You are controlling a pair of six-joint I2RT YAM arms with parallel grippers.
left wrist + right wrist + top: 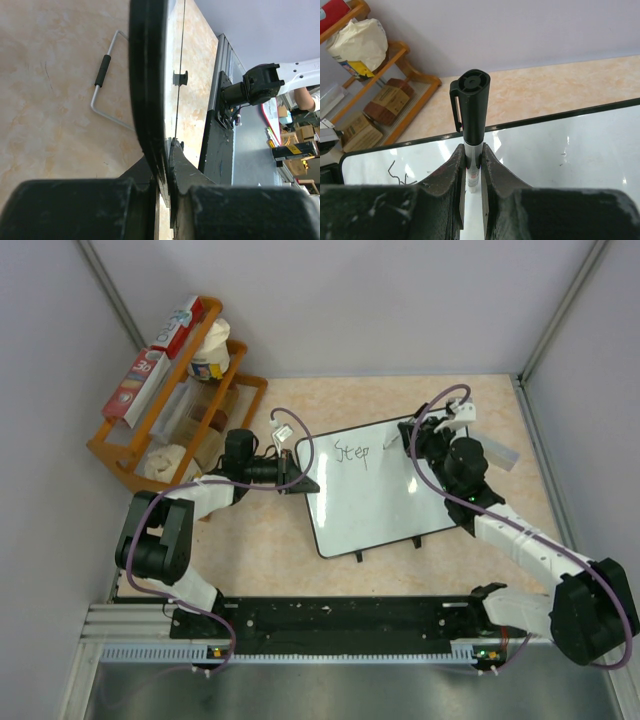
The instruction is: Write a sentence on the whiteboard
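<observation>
The whiteboard [375, 502] lies tilted on the table, with the dark word "Step" [352, 453] of the sentence near its top left. My left gripper [292, 472] is shut on the board's left rim; in the left wrist view its jaws [168, 162] pinch the black rim [147, 75] edge-on. My right gripper [412, 443] is shut on a marker [392, 440] at the board's top right, just right of the word. In the right wrist view the marker [473, 115] stands upright between the fingers [473, 165], black cap end towards the camera, over the glossy board [560, 150]. The marker tip is visible.
An orange wooden rack [118, 455] with boxes and a bag stands at the back left and also shows in the right wrist view [415, 95]. A bent wire handle [102, 80] lies behind the board. A small grey flat bar [500, 455] lies at the right. A black rail [340, 615] runs along the near edge.
</observation>
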